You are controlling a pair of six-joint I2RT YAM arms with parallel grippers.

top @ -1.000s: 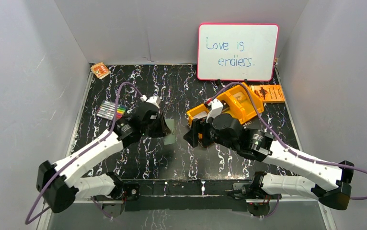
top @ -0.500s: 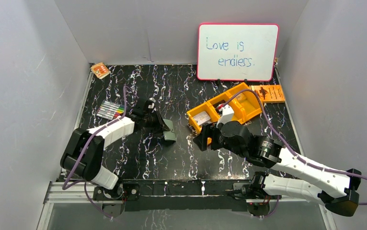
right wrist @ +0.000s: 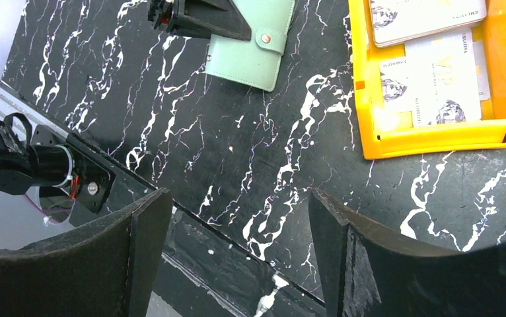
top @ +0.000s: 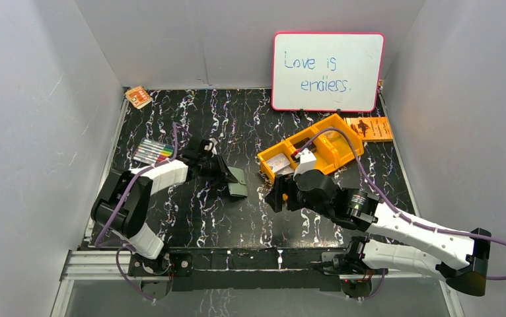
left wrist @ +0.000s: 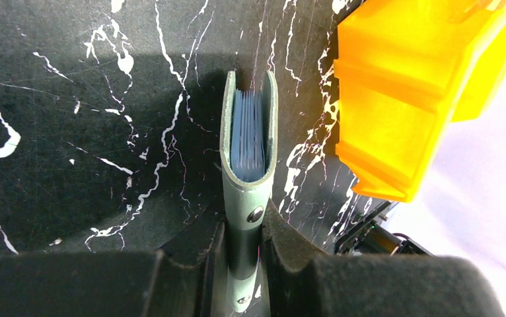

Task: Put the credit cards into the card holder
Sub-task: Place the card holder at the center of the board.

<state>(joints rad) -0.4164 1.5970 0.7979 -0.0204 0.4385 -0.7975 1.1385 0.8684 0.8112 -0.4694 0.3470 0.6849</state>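
I have the left gripper (left wrist: 244, 254) clamped on the snap end of the card holder (left wrist: 249, 142), leaving its pocketed mouth free for loading. The right gripper (right wrist: 237, 251) hovers open and empty. The credit cards (right wrist: 429, 79) lie in the orange tray (right wrist: 435, 137), within its reach.

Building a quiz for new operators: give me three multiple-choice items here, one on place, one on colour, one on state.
1. Where are the credit cards? A) in the orange tray B) on the whiteboard C) inside the card holder
2. What colour is the whiteboard's frame? A) blue B) pink C) yellow
3. How is the left end effector? A) wide open B) out of view C) shut on the card holder
Answers: A, they fill a tray compartment; B, its rim shows pink; C, it pinches the holder.
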